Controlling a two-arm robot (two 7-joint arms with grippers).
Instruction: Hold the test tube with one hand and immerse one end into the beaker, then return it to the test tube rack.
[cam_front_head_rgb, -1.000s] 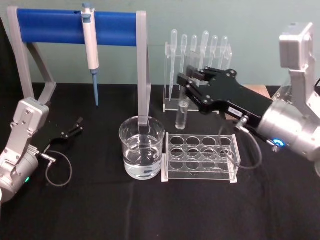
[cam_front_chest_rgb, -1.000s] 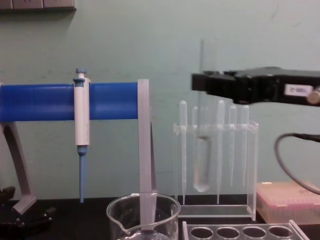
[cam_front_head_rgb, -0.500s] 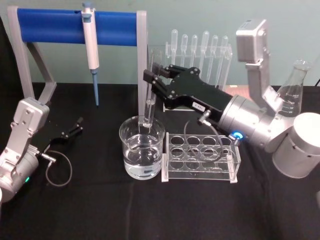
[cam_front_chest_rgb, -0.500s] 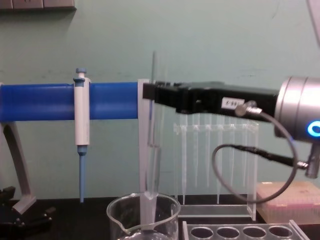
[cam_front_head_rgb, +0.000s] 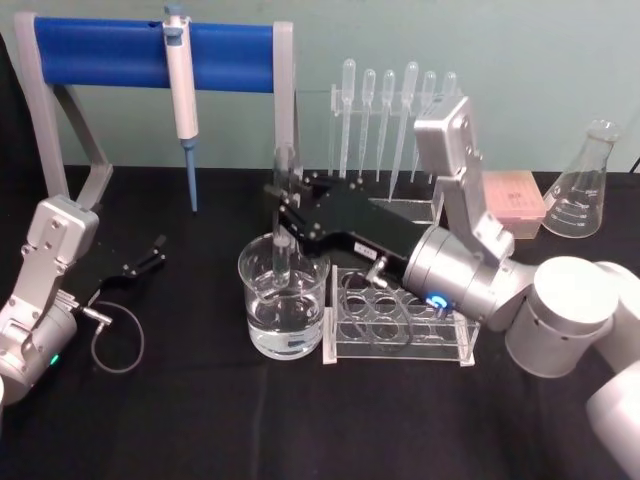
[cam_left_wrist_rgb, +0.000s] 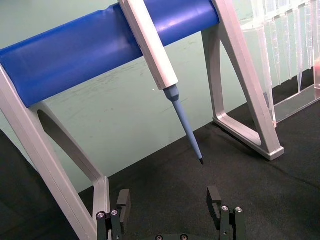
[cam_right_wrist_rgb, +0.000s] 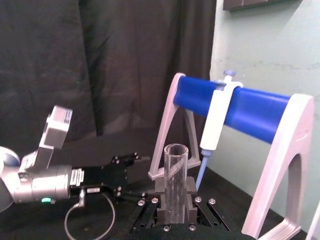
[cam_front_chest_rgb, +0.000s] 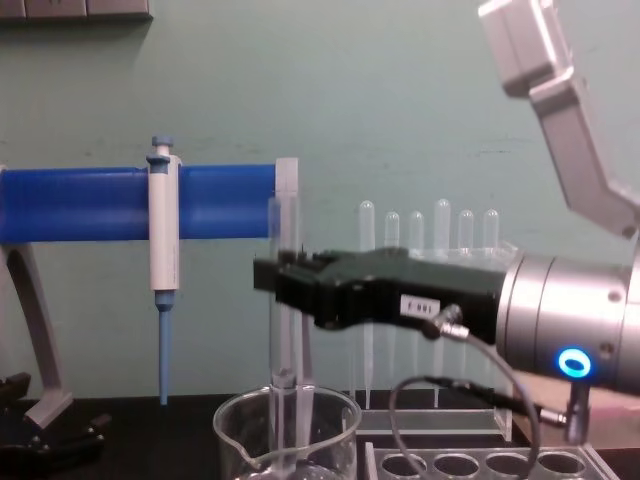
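A black cloth tabletop carries everything. At the back stands a stand with a blue bar on angled grey legs. Its right leg rises just behind the beaker and, in the chest view, overlaps the tube. A white-and-blue pipettor hangs from the bar. The right gripper, matte black on a silver wrist, reaches over the clear acrylic test tube rack, whose round wells are bare. Behind the arm is a clear rack of plastic pipettes, with a conical glass flask at far right. The beaker, a wide glass cylinder part-filled with clear liquid, sits just beside the rack. The left gripper rests at the left, fingers apart. The right fingers clamp the upright glass test tube. Its lower end is inside the beaker, below the rim, and contact with the liquid is unclear.
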